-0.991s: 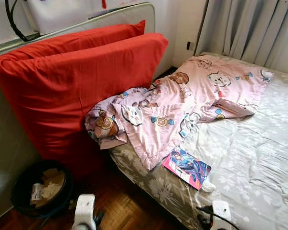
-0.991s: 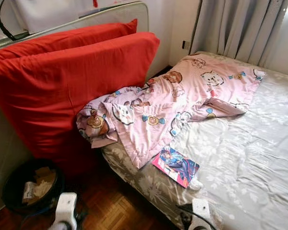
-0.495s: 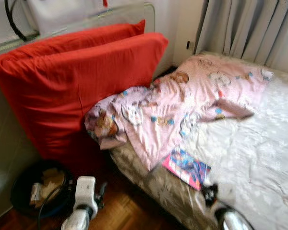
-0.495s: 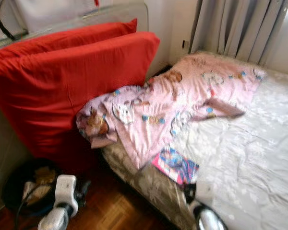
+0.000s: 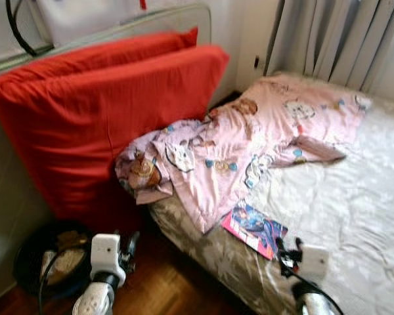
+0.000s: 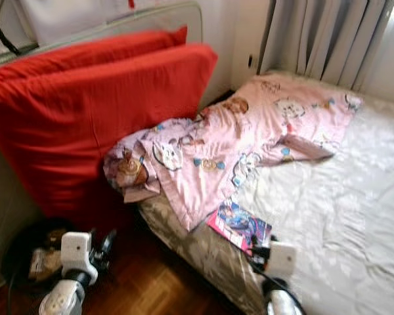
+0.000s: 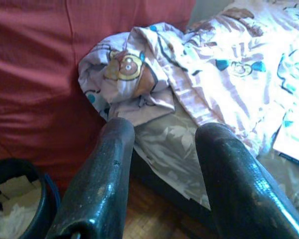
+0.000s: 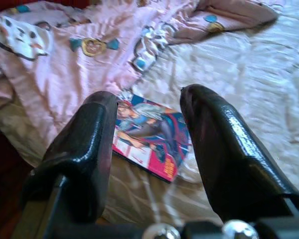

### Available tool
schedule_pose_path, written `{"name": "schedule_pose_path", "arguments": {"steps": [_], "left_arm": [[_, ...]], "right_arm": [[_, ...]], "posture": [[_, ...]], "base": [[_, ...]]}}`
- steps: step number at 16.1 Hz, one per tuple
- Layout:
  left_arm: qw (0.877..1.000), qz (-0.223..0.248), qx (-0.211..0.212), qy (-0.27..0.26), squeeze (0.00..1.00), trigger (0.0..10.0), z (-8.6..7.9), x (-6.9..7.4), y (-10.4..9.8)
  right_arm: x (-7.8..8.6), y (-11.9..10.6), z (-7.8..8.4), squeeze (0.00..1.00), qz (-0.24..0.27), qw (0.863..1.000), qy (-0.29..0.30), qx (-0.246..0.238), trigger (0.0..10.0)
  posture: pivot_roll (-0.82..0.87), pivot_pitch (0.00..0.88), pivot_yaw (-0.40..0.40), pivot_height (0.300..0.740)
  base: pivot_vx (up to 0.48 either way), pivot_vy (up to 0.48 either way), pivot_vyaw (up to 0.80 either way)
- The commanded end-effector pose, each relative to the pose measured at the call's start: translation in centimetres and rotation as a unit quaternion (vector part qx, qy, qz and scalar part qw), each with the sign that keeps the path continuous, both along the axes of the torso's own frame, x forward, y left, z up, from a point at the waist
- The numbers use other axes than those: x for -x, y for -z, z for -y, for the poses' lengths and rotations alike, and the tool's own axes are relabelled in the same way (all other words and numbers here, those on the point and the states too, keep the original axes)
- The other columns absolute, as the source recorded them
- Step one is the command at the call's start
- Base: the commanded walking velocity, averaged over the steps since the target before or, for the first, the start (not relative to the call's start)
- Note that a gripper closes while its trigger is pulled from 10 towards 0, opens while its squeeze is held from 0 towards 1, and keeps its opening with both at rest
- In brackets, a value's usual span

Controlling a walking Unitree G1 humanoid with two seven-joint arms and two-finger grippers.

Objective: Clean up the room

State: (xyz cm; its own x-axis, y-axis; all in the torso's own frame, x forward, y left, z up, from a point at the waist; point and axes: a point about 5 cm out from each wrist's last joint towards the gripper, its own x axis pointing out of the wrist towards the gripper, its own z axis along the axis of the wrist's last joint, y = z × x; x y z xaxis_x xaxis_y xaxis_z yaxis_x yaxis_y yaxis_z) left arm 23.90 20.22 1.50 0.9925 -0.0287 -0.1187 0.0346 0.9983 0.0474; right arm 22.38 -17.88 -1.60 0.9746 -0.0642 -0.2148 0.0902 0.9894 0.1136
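My right gripper (image 8: 147, 117) hangs with fingers spread well above and short of the comic book (image 8: 152, 134) on the bed (image 5: 354, 197), while my left gripper (image 7: 164, 149), also released, faces the pink blanket (image 5: 249, 144).

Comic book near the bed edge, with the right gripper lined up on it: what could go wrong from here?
1. The comic book lies flat on the soft bedspread, so the open right gripper may pinch fabric instead.
2. It lies near the mattress edge; a nudge could slide it to the floor.
3. The pink blanket lies close beside it and could snag.
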Motion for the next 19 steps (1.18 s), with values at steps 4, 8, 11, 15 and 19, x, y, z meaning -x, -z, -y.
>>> {"name": "schedule_pose_path", "arguments": {"steps": [4,8,11,15,19], "left_arm": [[1.000,-0.003,-0.001,-0.002,0.00,10.0,0.1,-0.6,-0.7],[1.000,-0.006,0.000,-0.010,0.00,10.0,-0.1,-0.5,-0.9],[1.000,-0.009,0.002,-0.011,0.00,10.0,-0.1,-0.4,-1.0],[1.000,-0.008,0.008,-0.006,0.00,10.0,0.2,-0.5,-1.3],[1.000,-0.008,0.013,-0.001,0.00,10.0,0.6,-0.5,-1.4]], "right_arm": [[-0.7,-0.7,-0.1,0.00,0.003,1.000,0.005,-0.005,10.0],[-0.7,-0.4,-0.2,0.00,-0.013,1.000,-0.002,-0.005,10.0],[-1.0,-0.5,-0.6,0.00,-0.016,1.000,-0.009,-0.009,10.0],[-1.2,-0.8,-1.4,0.00,-0.008,1.000,-0.024,-0.016,10.0],[-1.3,-0.9,-1.5,0.00,-0.006,1.000,-0.021,-0.020,10.0]], "posture": [[-0.04,0.000,-0.007,0.740],[-0.03,0.006,-0.015,0.740],[-0.03,0.010,-0.015,0.740],[-0.03,0.011,-0.010,0.740],[-0.03,0.015,-0.005,0.740]], "base": [[0.000,0.000,0.00],[0.000,0.000,-0.14],[0.000,0.000,-0.77],[0.000,0.000,-0.19],[0.000,0.000,0.00]]}}
